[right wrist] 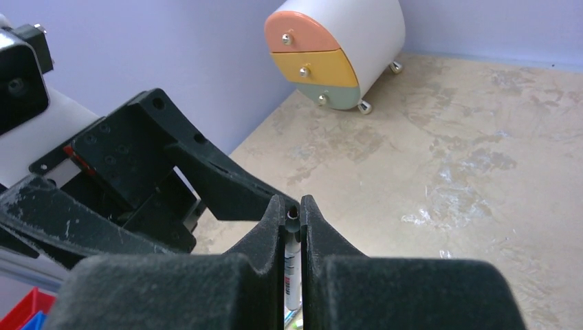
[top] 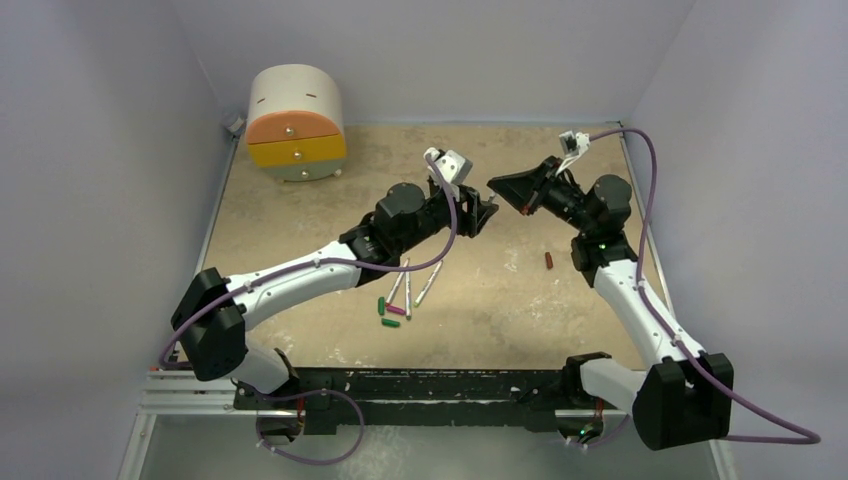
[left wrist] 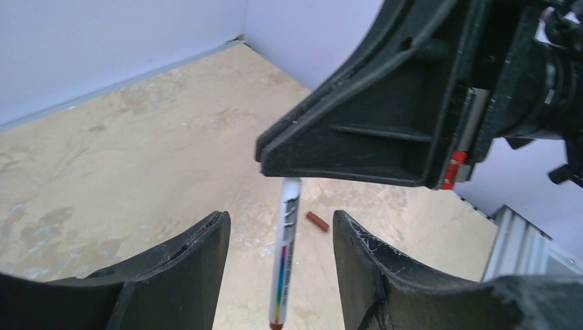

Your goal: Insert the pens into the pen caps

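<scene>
My right gripper [right wrist: 292, 203] is shut on a white-grey pen [right wrist: 291, 256], which hangs down with its dark red tip lowest. In the left wrist view this pen [left wrist: 287, 254] hangs from the right gripper [left wrist: 271, 159] between my left gripper's [left wrist: 278, 221] spread fingers [left wrist: 199, 247], touching neither. In the top view the left gripper [top: 484, 213] and right gripper [top: 497, 186] meet above the table's middle. The dark red cap [top: 549, 261] lies on the table and also shows in the left wrist view [left wrist: 317, 221]. Three pens [top: 408, 292] lie near two green caps [top: 381, 305] and a magenta cap [top: 395, 310].
A small white cabinet [top: 295, 122] with orange, yellow and green drawers stands at the back left, and also shows in the right wrist view [right wrist: 337, 51]. Pale walls enclose the beige table [top: 500, 300] on three sides.
</scene>
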`<state>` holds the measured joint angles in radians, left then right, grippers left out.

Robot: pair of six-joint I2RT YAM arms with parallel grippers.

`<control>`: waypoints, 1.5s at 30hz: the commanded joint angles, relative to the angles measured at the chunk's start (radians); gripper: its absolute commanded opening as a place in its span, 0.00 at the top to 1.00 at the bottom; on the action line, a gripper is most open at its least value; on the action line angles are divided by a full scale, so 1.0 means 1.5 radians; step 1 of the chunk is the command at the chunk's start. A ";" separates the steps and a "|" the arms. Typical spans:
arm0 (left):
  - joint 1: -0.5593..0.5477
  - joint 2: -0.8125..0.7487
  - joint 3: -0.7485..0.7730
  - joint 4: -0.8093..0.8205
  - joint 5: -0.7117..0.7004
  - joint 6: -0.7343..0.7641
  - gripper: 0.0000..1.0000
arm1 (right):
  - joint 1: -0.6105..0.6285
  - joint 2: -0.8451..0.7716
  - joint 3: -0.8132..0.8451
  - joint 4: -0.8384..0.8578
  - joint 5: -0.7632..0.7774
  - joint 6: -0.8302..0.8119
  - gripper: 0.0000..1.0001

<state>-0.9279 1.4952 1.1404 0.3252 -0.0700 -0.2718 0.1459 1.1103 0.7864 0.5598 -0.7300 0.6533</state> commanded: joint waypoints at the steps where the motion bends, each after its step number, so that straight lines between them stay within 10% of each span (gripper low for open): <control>1: -0.001 -0.020 -0.002 0.052 0.091 -0.021 0.44 | 0.000 -0.018 0.032 0.053 -0.024 0.042 1.00; 10: 0.004 -0.032 -0.022 0.063 0.097 -0.025 0.49 | 0.000 -0.043 0.025 0.079 -0.024 0.070 1.00; 17: 0.012 -0.035 -0.034 0.082 0.103 -0.037 0.68 | 0.000 -0.050 0.027 0.069 -0.030 0.067 1.00; 21: 0.014 -0.034 -0.034 0.089 0.109 -0.038 1.00 | 0.000 -0.050 0.022 0.072 -0.029 0.065 1.00; 27: 0.018 -0.030 -0.037 0.094 0.115 -0.037 1.00 | 0.000 -0.053 0.019 0.052 -0.031 0.057 0.99; 31: 0.027 -0.030 -0.034 0.063 0.078 -0.034 1.00 | 0.000 -0.066 0.029 -0.012 0.036 -0.003 0.52; 36: 0.070 -0.052 -0.049 0.016 0.012 -0.040 1.00 | -0.033 -0.082 -0.007 -0.158 0.278 -0.032 0.32; 45: 0.090 -0.105 -0.075 -0.029 -0.020 -0.021 1.00 | -0.092 -0.018 -0.087 -0.275 0.497 0.038 0.95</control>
<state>-0.7879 1.3937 1.0328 0.2764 -0.0753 -0.3210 0.0082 1.0588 0.6807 0.2321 -0.1822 0.6621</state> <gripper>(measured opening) 0.074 0.194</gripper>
